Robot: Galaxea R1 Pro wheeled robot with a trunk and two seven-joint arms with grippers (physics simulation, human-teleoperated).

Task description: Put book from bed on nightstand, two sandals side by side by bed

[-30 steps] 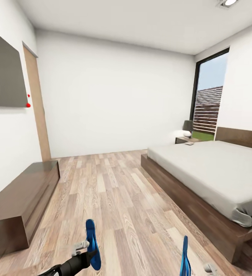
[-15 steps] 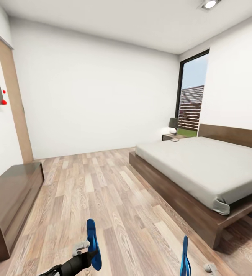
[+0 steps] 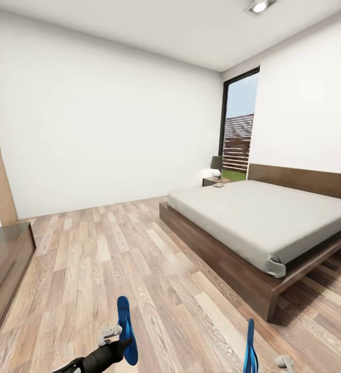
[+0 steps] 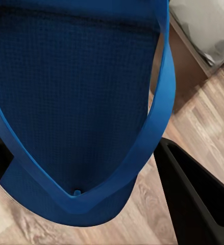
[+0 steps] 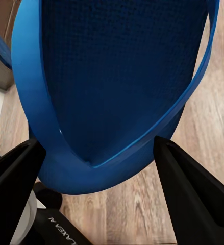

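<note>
Small item on the nightstand (image 3: 215, 181) — too small to identify.

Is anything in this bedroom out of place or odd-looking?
Yes: the two blue sandals are off the floor. The left gripper holds one sandal on edge, the right gripper the other. The bed looks tidy.

A grey-brown wood-plank floor (image 3: 139, 269) carries a low dark-brown wooden bed (image 3: 227, 259) with a plain pale-grey mattress (image 3: 264, 215). A dark-brown wooden cabinet (image 3: 2, 264) stands near the wall.
</note>
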